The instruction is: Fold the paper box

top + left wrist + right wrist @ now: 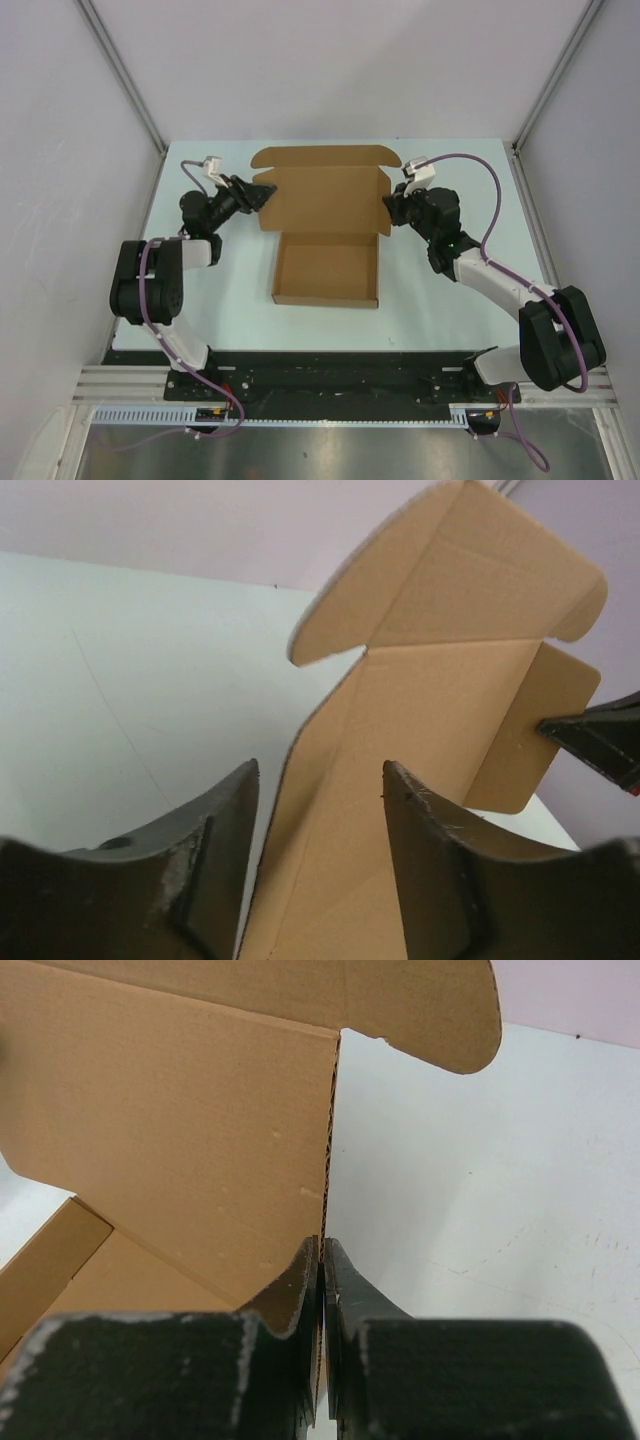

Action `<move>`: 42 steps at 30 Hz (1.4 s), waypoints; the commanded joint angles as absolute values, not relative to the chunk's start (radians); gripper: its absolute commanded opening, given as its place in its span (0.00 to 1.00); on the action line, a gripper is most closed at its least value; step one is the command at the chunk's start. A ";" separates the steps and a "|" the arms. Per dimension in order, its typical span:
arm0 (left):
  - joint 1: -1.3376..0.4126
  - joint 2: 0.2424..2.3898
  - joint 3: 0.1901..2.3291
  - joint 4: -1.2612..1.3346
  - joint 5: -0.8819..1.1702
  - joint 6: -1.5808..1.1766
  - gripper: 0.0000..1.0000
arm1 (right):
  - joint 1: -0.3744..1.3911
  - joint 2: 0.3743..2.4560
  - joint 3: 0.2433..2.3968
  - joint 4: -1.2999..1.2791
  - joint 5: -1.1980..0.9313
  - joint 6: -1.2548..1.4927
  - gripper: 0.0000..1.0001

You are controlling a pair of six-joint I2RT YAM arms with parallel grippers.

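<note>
The brown paper box (327,270) sits mid-table as a shallow tray, its lid panel (322,200) raised behind it with a rounded top flap (325,157). My left gripper (262,195) is open at the lid's left side; in the left wrist view (320,770) its jaws stand apart with the lid's left side flap (330,860) between them, not pinched. My right gripper (390,208) is shut on the lid's right side flap; the right wrist view (322,1242) shows the cardboard edge (330,1140) clamped between the fingers. The right fingertips (590,740) also show in the left wrist view.
White walls with metal corner posts (125,75) enclose the pale table (450,300) on three sides. The black base rail (330,375) runs along the near edge. Purple cables (480,170) loop off both arms.
</note>
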State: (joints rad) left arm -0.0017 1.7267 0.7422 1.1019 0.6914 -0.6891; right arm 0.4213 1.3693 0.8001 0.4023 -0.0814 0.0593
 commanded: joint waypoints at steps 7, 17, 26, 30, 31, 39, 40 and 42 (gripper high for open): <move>-0.038 1.709 0.761 1.098 0.684 -0.650 0.31 | 0.433 1.358 0.801 0.420 -0.075 0.057 0.02; -0.026 1.592 0.741 1.000 0.630 -0.608 0.57 | 0.430 1.332 0.801 0.402 -0.066 0.051 0.02; -0.028 1.589 0.719 0.979 0.620 -0.584 0.26 | 0.433 1.339 0.799 0.403 -0.071 0.057 0.02; -0.051 1.571 0.704 0.976 0.609 -0.566 0.11 | 0.440 1.332 0.801 0.405 -0.063 0.063 0.02; -0.058 1.560 0.697 0.968 0.592 -0.561 0.05 | 0.443 1.328 0.799 0.400 -0.049 0.064 0.02; -0.196 1.340 0.594 0.862 0.344 -0.396 0.00 | 0.520 1.279 0.799 0.327 0.101 0.071 0.02; -0.208 1.319 0.575 0.847 0.315 -0.378 0.00 | 0.528 1.276 0.799 0.316 0.133 0.071 0.01; -0.244 1.263 0.558 0.835 0.223 -0.336 0.00 | 0.560 1.259 0.785 0.318 0.170 0.071 0.01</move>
